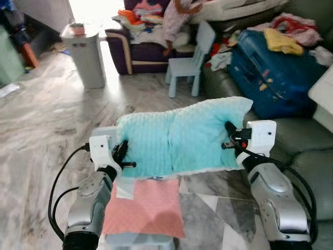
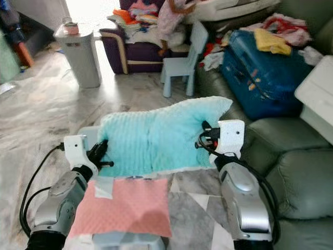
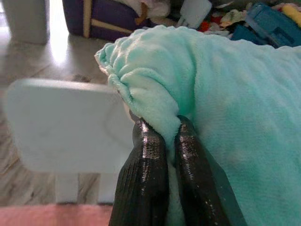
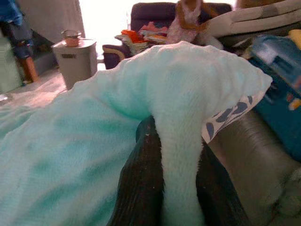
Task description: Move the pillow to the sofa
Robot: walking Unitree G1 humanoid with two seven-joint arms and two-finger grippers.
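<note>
The pillow (image 1: 182,136), pale turquoise, hangs in the air between both arms, above a pink cloth (image 1: 144,207) and marble floor (image 1: 47,114). The left claw (image 3: 160,141) pinches its bunched corner tight; the right claw (image 4: 178,150) grips a fold at the other end. The sofa (image 1: 302,151) sits just beside, on the right, with a blue suitcase (image 1: 270,78) on it.

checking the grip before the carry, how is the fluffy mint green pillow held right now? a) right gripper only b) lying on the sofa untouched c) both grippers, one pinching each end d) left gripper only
c: the left gripper and the right gripper are each shut on one end of the fluffy mint green pillow, held up between them.
</note>
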